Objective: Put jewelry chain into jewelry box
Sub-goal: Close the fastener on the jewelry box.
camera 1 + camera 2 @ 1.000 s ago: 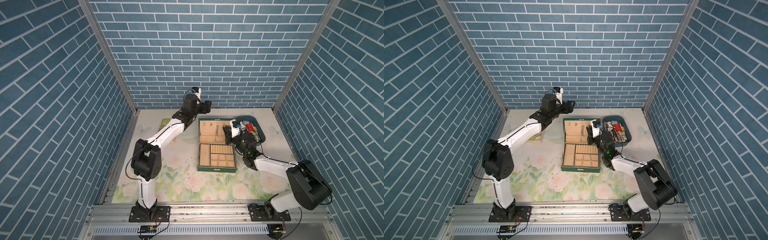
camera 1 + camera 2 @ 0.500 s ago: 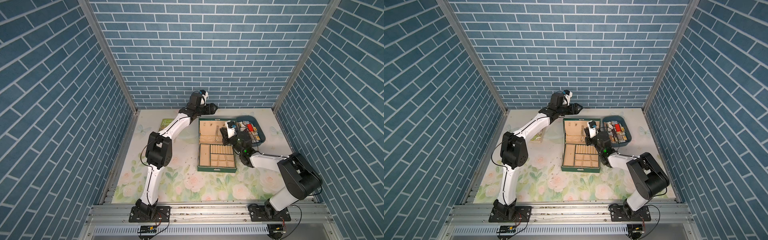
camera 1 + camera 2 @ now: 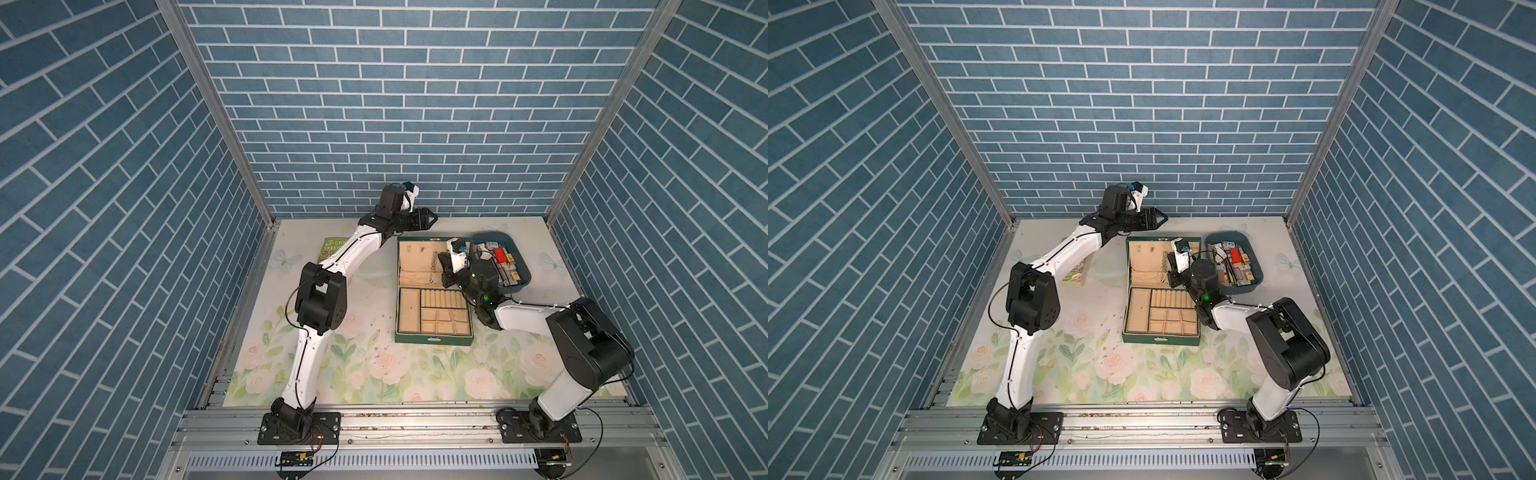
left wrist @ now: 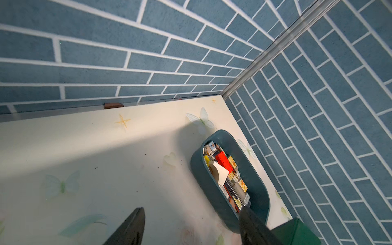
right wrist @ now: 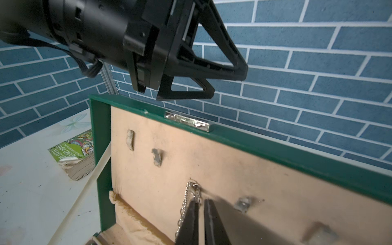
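The left arm (image 3: 353, 253) stretched forward, its left gripper (image 4: 191, 227) spread wide; the right arm (image 3: 519, 318) folded low, right gripper (image 5: 201, 204) nearly closed.

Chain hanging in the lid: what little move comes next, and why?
Probably ease the right gripper a little further left, toward the chain. The chain already hangs from the lid of the box, and the nearly shut fingers sit right beside it, so a sideways move should reach it.

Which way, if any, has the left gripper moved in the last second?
Yes. In a top view the left gripper has shifted along the far edge of the jewelry box, away from its corner, toward the blue tray.
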